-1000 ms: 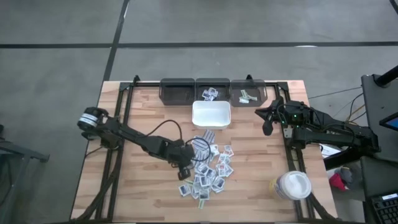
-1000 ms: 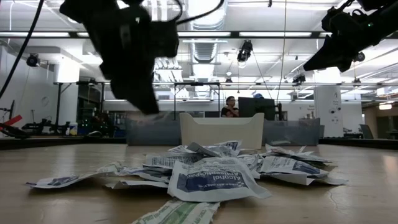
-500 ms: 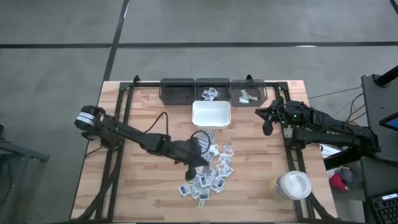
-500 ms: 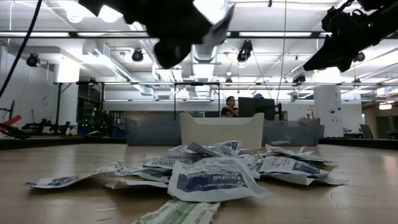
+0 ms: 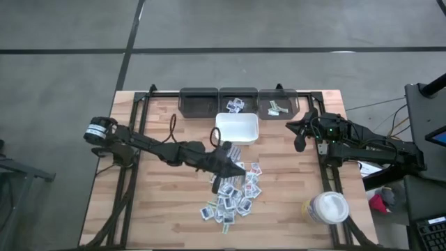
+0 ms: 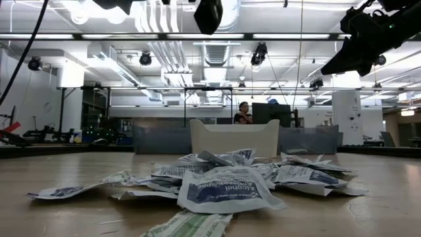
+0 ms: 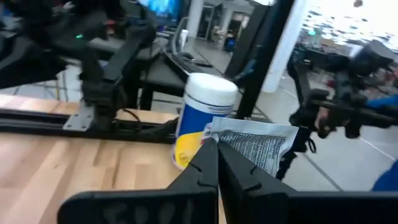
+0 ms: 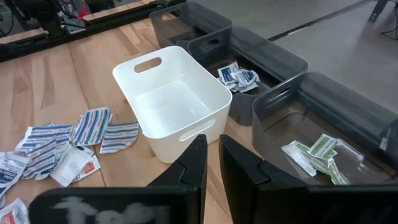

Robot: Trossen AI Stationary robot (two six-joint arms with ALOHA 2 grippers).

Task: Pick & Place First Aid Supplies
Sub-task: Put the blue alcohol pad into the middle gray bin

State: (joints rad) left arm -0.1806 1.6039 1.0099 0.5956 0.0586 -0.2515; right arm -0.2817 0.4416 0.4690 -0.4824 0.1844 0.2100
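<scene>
Step in hand: we judge the left gripper (image 5: pixel 228 166) is carrying one packet (image 7: pixel 260 144) away from the pile toward the far bins
Left fingers: clenched on that blue-printed packet, which stands up between the tips in the left wrist view
Doing it well: we should keep the pinch firm, stay high enough to clear the white tray (image 5: pixel 237 128) and pick the bin whose contents match the print
Right gripper (image 5: pixel 300 132): waiting above the right side of the worktop, fingers nearly together and grasping nothing
Supplies: the loose pile (image 5: pixel 233 192) lies mid-worktop, nearer than the tray; blue-printed packets sit in the middle bin (image 8: pixel 239 74), greenish strips in the right bin (image 8: pixel 320 152), the left bin (image 5: pixel 198 102) looks bare
Surface: a pale wooden worktop (image 5: pixel 160 202) with dark rails; a white-lidded jar (image 5: pixel 328 207) stands at the near right
Room: an open hall with ceiling lights and ducts; a person (image 6: pixel 243 113) sits far behind the tray
</scene>
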